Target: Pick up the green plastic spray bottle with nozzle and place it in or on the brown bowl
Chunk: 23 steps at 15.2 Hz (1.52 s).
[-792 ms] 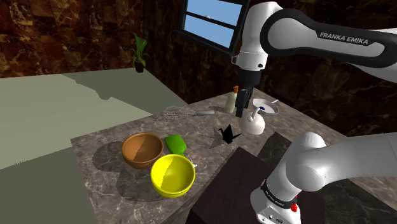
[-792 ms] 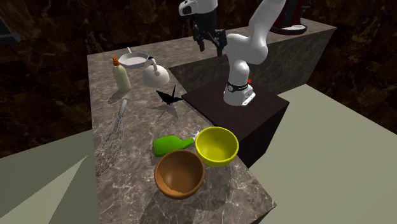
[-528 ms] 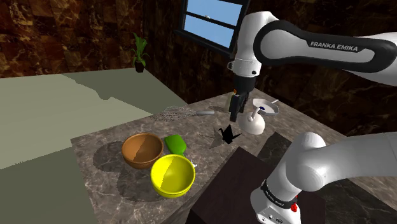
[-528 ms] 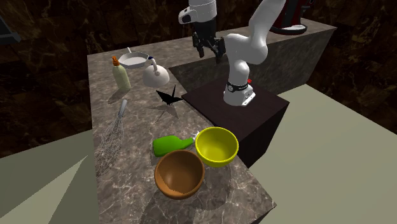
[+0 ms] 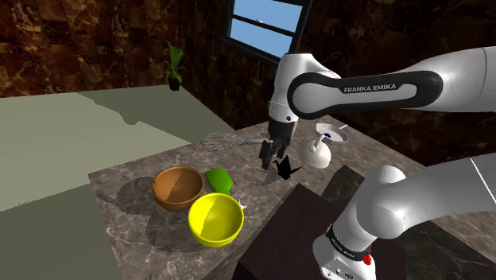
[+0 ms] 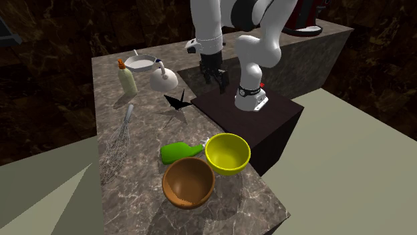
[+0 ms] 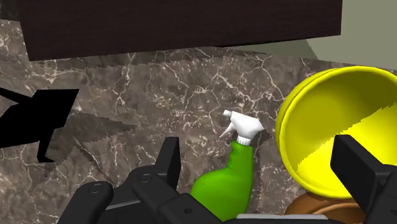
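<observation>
The marbled surface (image 5: 127, 179) ran long and narrow, with the dark stand (image 6: 267, 120) against one long edge. The white arm (image 5: 373, 83) bent over from the stand, its wrist hanging straight down. The yellow bowl (image 6: 227, 152) sat at the stand-side edge and the brown bowl (image 6: 189, 181) just beside it, nearer the surface's end. The green spray bottle (image 6: 177, 152) lay on its side close by both bowls, long axis across the surface, white nozzle toward the stand-side edge. Bare surface lay between the bottle and a black paper crane (image 6: 177, 101); a whisk (image 6: 117, 150) lay along the opposite edge. The gripper (image 6: 215, 77) hovered near the crane, fingers spread apart and empty.
</observation>
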{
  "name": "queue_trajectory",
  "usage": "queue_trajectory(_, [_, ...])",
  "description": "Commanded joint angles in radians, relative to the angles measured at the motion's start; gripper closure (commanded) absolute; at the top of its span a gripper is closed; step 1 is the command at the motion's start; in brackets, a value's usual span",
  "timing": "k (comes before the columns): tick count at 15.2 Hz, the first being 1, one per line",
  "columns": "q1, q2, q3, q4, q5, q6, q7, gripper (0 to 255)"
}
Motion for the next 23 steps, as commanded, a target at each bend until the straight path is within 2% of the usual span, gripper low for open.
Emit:
queue_trajectory(1, [-0.003,0.053,0.022,-0.033,0.016,0.105,0.035,0])
queue_trajectory(7, [-0.023,0.263,0.083,-0.061,0.038,0.394,0.139,0])
queue_trajectory(11, [-0.045,0.434,0.117,-0.043,0.022,0.58,0.22,0])
queue_trajectory(15, [-0.068,0.619,0.135,0.003,-0.042,0.749,0.329,0])
queue_trajectory(19, [-0.063,0.804,0.109,0.076,-0.157,0.887,0.47,0])
queue_trajectory(23, [-0.045,0.868,0.085,0.09,-0.19,0.938,0.499,0])
